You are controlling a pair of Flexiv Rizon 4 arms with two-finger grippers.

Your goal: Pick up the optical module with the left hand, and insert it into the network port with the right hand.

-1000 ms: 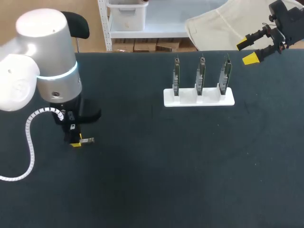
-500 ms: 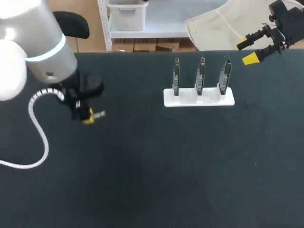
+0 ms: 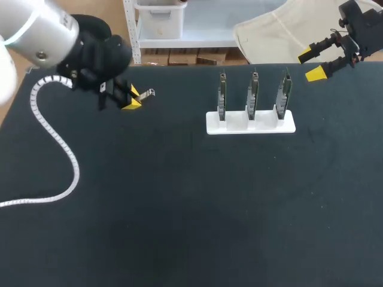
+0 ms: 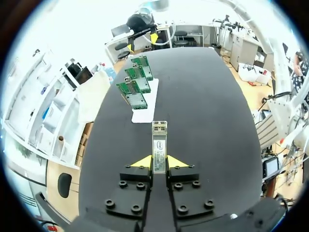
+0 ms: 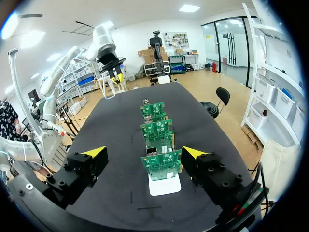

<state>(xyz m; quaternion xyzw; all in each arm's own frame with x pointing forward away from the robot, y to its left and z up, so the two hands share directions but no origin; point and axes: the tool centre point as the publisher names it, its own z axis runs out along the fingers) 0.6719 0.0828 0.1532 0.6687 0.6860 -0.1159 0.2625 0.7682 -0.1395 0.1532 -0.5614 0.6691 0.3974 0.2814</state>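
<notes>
Module (image 4: 159,142) sits pinched in your left gripper (image 4: 159,163), jutting out ahead, above the table's (image 3: 179,209) far left corner; your right gripper (image 5: 144,152) gapes wide.

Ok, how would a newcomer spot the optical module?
On the dark table, look away from the white stand of three green boards to the left hand near the far-left corner. The optical module is the slim silver bar clamped between its yellow tips, not upright like the boards.
</notes>
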